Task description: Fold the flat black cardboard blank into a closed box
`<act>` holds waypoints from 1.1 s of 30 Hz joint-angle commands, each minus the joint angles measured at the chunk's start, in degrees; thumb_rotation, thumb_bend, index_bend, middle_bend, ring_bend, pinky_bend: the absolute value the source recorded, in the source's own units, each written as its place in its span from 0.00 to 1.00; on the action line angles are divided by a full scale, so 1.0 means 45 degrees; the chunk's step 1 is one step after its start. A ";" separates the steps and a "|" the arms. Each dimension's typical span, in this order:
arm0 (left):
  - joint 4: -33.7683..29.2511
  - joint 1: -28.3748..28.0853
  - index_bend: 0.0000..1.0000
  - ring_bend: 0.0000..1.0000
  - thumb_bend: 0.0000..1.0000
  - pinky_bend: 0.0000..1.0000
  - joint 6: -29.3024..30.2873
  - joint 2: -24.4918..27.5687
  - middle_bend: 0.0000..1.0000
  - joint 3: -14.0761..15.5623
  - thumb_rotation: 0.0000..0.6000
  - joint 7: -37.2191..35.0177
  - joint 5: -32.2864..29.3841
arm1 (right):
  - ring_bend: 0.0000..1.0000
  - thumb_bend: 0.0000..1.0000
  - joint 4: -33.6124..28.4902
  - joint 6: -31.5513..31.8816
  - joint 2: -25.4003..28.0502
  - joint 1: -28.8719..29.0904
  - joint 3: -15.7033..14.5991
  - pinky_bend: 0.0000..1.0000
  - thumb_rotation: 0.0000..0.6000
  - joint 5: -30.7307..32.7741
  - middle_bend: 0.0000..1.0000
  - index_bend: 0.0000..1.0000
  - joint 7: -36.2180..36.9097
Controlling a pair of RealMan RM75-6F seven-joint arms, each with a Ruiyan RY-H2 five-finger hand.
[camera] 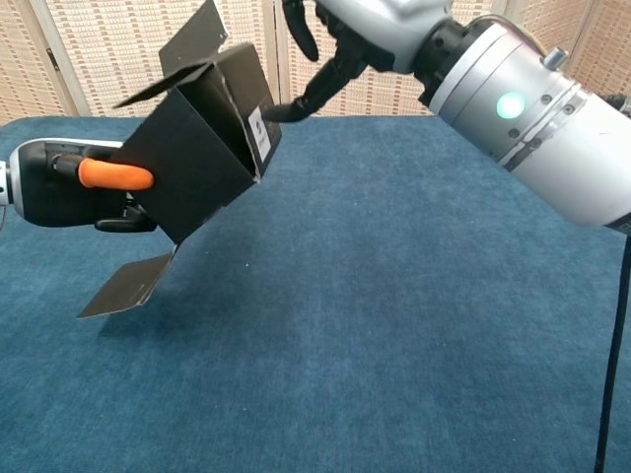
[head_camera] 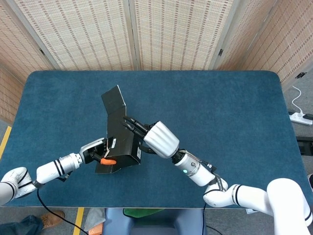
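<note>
Left hand (camera: pixel 69 187) is gripping the half-folded black cardboard box (camera: pixel 202 148) above the blue felt table (camera: pixel 394 325).
Its orange-tipped thumb is pressing the box's side wall, while the right hand (head_camera: pixel 151 138) is holding spread fingers at the box's right end, one flap hanging loose underneath.

R hand (camera: pixel 340 30) fingers (camera: pixel 296 30) cut off at chest-view top edge.

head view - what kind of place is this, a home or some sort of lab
Most likely a lab or a staged robot test area, not a home. A table covered in blue carpet-like cloth sits in front of woven folding screens, and a power strip lies on the bare floor at right.
</note>
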 commanded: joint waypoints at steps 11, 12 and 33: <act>-0.0497 -0.0431 0.27 0.60 0.24 0.86 -0.2030 -0.0160 0.26 -0.0246 1.00 0.4370 -0.0837 | 0.72 0.00 0.1439 -0.0358 -0.0272 0.0218 -0.1382 1.00 1.00 -0.1276 0.24 0.14 -0.0726; -0.0605 -0.0430 0.27 0.60 0.24 0.86 -0.2126 -0.0207 0.26 -0.0281 1.00 0.4844 -0.0881 | 0.72 0.00 0.1720 -0.0367 -0.0411 0.0208 -0.1516 1.00 1.00 -0.1357 0.25 0.15 -0.0772; -0.1398 -0.0495 0.24 0.60 0.24 0.86 -0.5152 -0.1435 0.21 -0.0885 1.00 0.9991 -0.2541 | 0.73 0.00 0.6252 0.0322 -0.3333 -0.0133 -0.3044 1.00 1.00 -0.2272 0.23 0.16 -0.0311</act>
